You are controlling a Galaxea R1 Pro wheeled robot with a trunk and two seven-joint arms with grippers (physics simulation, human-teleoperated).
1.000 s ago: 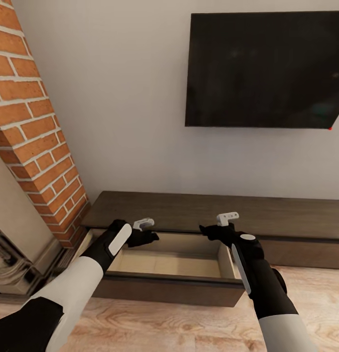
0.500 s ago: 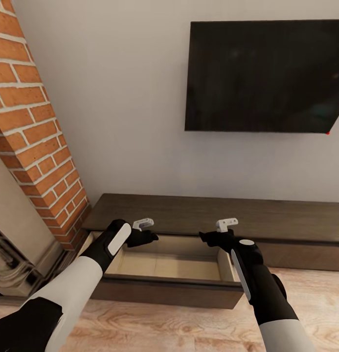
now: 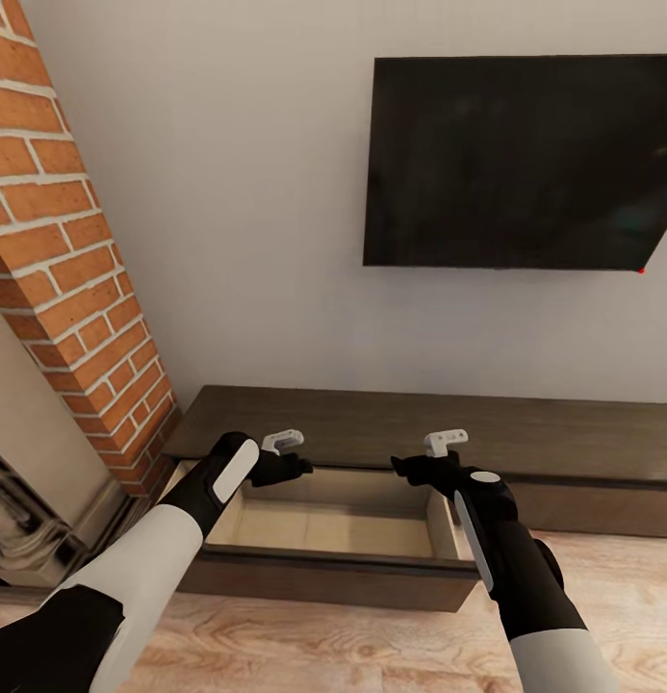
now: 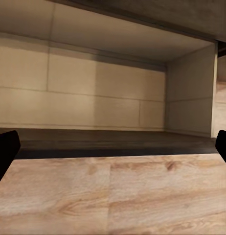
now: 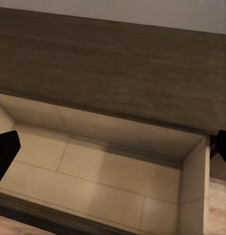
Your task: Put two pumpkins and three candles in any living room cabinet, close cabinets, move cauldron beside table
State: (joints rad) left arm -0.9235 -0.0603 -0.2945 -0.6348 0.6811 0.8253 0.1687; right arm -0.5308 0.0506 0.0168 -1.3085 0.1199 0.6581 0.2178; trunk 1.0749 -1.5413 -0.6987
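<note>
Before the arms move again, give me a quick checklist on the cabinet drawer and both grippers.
1. Cabinet drawer pulled open: ok.
2. Drawer interior free for loading, no pumpkins or candles inside: ok.
3. Left gripper open and holding nothing, at the drawer's back left corner: ok.
4. Right gripper open and holding nothing, at the drawer's back right: ok.
5. Every cabinet closed: not ok, this drawer stands open.
6. Cauldron next to the table: cannot tell.

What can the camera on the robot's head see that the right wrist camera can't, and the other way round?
Head view alone: the black TV, the brick fireplace, both arms and the left gripper. Right wrist view alone: a close look down onto the drawer's pale floor, nothing lying on what shows of it. Both: the open drawer and the dark cabinet top.
</note>
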